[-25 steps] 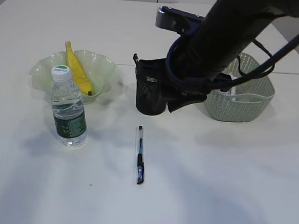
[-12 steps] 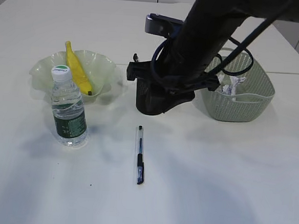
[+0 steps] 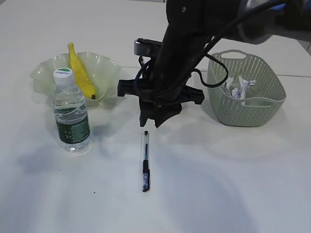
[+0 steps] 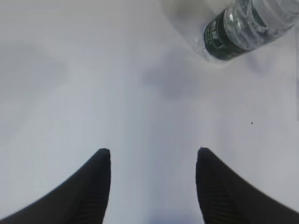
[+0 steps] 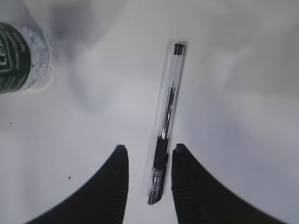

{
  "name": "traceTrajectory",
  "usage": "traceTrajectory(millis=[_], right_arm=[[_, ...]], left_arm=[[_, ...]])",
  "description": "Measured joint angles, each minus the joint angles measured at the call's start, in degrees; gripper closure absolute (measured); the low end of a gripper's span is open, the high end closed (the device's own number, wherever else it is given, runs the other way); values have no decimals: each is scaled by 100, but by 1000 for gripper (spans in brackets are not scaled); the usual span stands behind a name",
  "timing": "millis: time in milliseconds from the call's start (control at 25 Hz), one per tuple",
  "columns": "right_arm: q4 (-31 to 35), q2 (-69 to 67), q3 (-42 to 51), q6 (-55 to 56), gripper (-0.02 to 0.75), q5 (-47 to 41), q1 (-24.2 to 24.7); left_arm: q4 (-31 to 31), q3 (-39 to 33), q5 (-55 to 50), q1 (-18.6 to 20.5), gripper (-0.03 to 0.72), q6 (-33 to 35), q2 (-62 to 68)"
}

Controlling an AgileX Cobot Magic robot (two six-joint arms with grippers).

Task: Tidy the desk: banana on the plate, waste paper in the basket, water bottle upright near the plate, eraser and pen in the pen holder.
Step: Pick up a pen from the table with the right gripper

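The right tool [image 5: 148,161] is held part-open above the bench [image 3: 220,179], nothing gripped; the pen [image 5: 166,126] is seen lying flat between its fingers. The left tool [image 4: 153,158] is opened wide, empty; the upright water bottle [image 4: 243,28] is seen ahead to its right.

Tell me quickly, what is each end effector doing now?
Left end effector: open, holding nothing.
Right end effector: open, well above the pen, not gripping it.

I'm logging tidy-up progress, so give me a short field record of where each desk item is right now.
banana: on the green plate
water bottle: upright beside the plate
waste paper: inside the basket
pen: flat on the table
pen holder: hidden behind the arm
eraser: not visible
right tool: open, fingers well above the pen, not gripping
left tool: open, empty
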State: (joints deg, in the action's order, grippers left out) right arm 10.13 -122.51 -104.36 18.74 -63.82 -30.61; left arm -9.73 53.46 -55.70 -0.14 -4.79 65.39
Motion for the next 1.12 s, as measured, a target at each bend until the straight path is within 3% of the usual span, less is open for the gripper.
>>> traceTrajectory(millis=[240, 600, 1120], right_arm=[[-194, -767, -935, 160, 497, -483, 0], [-303, -1755, -2095, 660, 496, -615, -7], [-576, -1961, -2248, 897, 496, -615, -7]], left_arm=[[0, -476, 155, 0, 284, 0, -13], [-8, -531, 333, 0, 288, 0, -26], [-21, -553, 443, 0, 288, 0, -28]])
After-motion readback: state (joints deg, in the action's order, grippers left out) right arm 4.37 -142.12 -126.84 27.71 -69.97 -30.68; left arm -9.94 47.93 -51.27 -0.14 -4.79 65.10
